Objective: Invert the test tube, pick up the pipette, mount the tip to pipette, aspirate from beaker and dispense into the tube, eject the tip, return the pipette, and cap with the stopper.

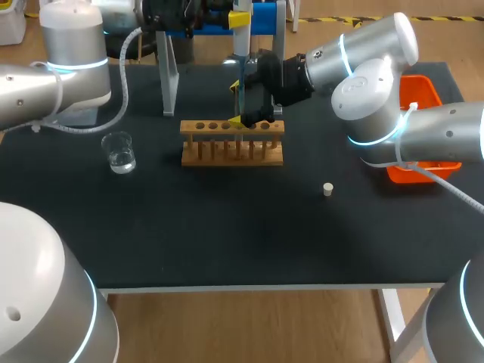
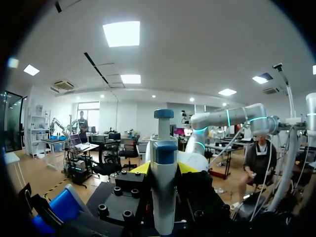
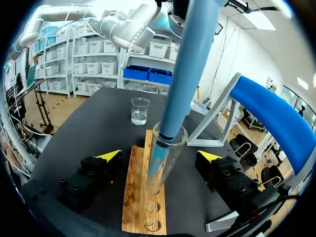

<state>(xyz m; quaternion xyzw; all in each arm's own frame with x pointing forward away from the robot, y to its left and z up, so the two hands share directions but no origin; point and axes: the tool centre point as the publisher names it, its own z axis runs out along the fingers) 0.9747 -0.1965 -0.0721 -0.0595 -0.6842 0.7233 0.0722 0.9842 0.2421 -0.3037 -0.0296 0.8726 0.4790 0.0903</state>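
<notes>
open front, crowded back middle
a wide bare stretch of table [image 1: 227, 234] is noted in front of the wooden rack [image 1: 232, 151], broken only by the stopper [image 1: 328, 189] to the right and the beaker [image 1: 119, 152] to the left. access from above the rack is blocked by the pipette [image 3: 182, 74] standing in the test tube [image 3: 170, 143], with the right gripper [image 3: 159, 157] spread wide on either side. behind, the stand [image 1: 168, 76] is found; the orange bin [image 1: 423, 94] is set at the right edge.

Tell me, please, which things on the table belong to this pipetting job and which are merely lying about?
Belonging to the job: pipette, test tube, beaker, stopper, and the rack holding the tube.

Not named in the task: orange bin, stand at the back.
</notes>
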